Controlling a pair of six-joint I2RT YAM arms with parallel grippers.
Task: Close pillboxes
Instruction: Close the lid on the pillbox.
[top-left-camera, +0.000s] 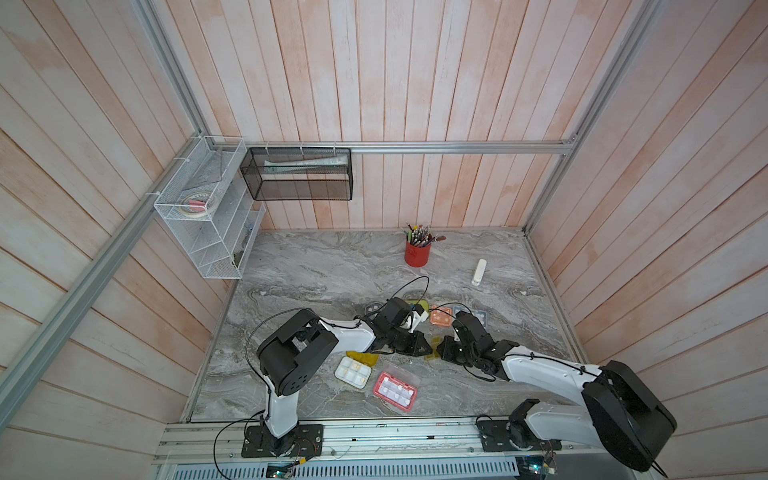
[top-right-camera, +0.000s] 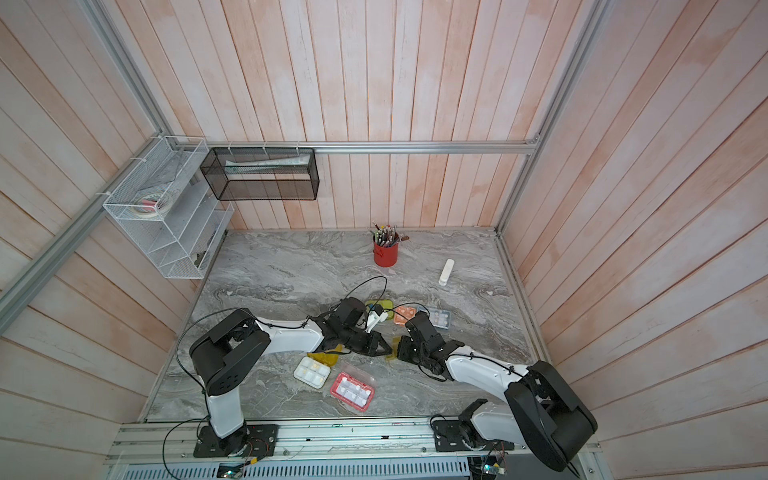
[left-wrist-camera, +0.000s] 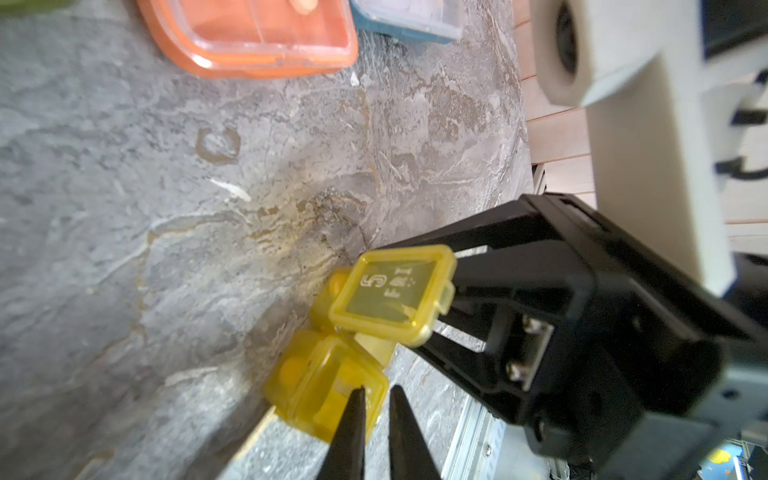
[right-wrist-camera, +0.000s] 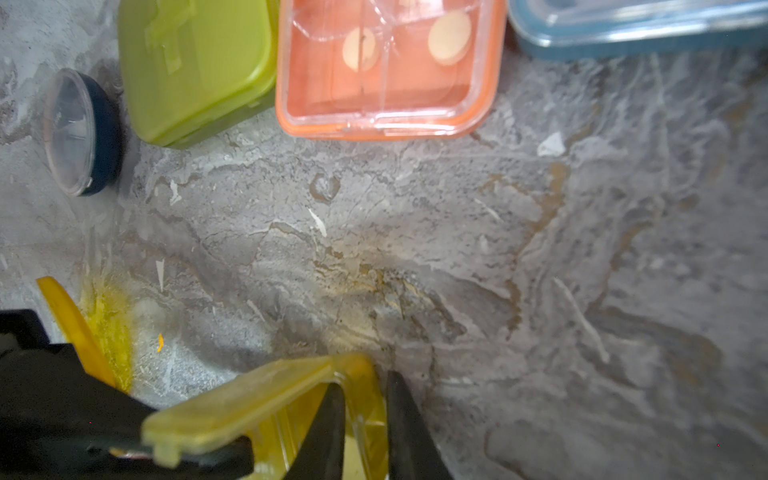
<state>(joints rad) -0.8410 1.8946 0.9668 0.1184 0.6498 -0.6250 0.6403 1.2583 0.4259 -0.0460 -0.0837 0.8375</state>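
Black fingertips of the left gripper (left-wrist-camera: 376, 390) stand close together, pinching one wall of a small translucent yellow pillbox strip (left-wrist-camera: 328, 386). The right gripper (right-wrist-camera: 365, 380) has its fingertips nearly together too, with a yellow wall of the same strip clamped between them. One hinged lid (left-wrist-camera: 390, 295) of the strip, embossed "5 FRI", stands raised and tilted above its compartment.

In both top views the strip (top-left-camera: 434, 347) (top-right-camera: 392, 345) is between the two wrists, roughly mid-table, over the grey marbled tabletop (top-left-camera: 332, 266). Whether it rests on the surface cannot be told.

Behind it, in a row:
- a round dark pillbox (right-wrist-camera: 79, 133) with a clear top
- a lime-green square pillbox (right-wrist-camera: 195, 70) with an embossed cross, lid down
- an orange pillbox (right-wrist-camera: 386, 83) holding round tablets, clear lid down
- a light blue pillbox (right-wrist-camera: 623, 29)

Nearer the arm bases, just beside each other, lie a white-trayed pillbox (top-left-camera: 353, 372) with its yellow lid folded open and a pink-red pillbox (top-left-camera: 395, 390) with its clear lid open. A red cup of pencils (top-left-camera: 417, 251) and a slim white stick (top-left-camera: 478, 272) are well apart from these, towards the back wall.
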